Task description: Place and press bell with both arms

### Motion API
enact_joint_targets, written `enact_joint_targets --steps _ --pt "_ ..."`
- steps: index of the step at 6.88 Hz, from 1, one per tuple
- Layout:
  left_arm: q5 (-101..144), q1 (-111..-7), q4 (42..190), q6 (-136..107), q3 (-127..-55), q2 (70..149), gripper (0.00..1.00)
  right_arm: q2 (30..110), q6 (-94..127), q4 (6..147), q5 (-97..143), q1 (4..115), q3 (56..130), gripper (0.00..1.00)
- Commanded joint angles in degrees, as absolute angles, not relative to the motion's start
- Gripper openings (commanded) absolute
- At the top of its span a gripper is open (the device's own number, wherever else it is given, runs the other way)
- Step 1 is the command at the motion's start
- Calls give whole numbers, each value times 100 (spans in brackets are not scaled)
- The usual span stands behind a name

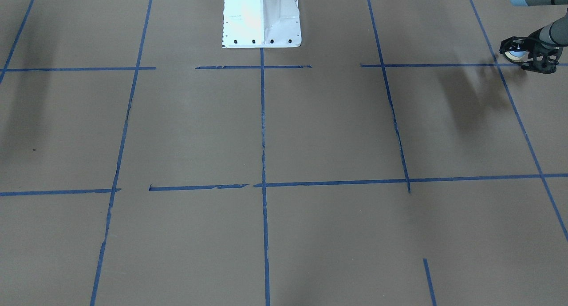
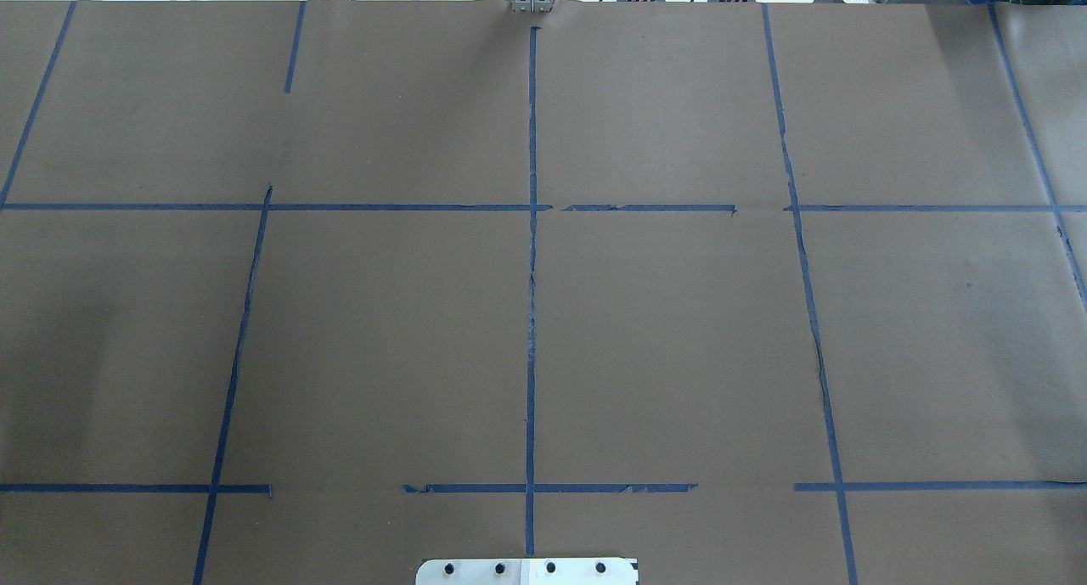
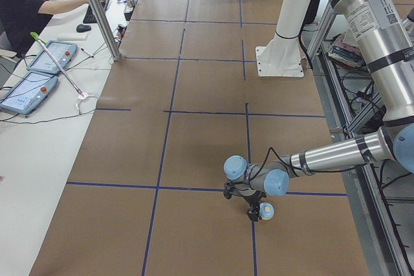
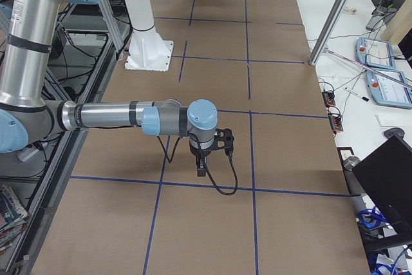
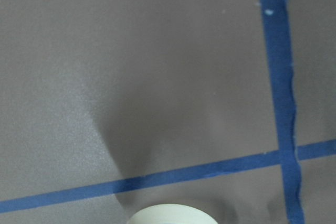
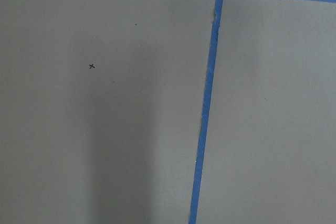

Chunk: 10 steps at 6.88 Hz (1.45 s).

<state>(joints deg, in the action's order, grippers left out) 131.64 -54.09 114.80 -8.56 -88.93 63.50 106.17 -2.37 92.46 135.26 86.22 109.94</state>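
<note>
The left tool is open low over the bench, at the bell; the right tool, open or closed, I cannot tell

We're in a robotics lab, w/ a big table papered brown & gridded in blue tape, a jointed robot arm, a white pedestal, & an operator at a side bench w/ keyboard & teach pendants.
</note>
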Motion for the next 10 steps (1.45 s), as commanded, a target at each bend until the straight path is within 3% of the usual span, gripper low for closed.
enact_joint_targets --steps 1,3,4,5,6,8,10 --pt "13166 -5344 11487 -844 -8772 6354 100 10617 -229 9246 13526 8622 10995 100" --pt "13219 -5204 11487 -852 -8728 6354 100 10617 -229 9246 13526 8622 10995 100" --pt "13219 -5168 11505 -853 -8745 6354 84 10617 -229 9246 13526 8622 10995 100" --pt "13219 -5168 11557 -853 -8754 6354 31 10617 -229 9246 13526 8622 11021 100" --pt "13193 -5168 11558 -853 -8858 6354 8 10626 -220 9246 13526 8622 11048 100" --pt "13157 -5342 11531 -870 -9916 6206 5 10626 -220 9246 13526 8622 11074 100" --pt "13166 -6227 11505 -949 -10344 6554 4 10626 -211 9246 13535 8622 11074 100"
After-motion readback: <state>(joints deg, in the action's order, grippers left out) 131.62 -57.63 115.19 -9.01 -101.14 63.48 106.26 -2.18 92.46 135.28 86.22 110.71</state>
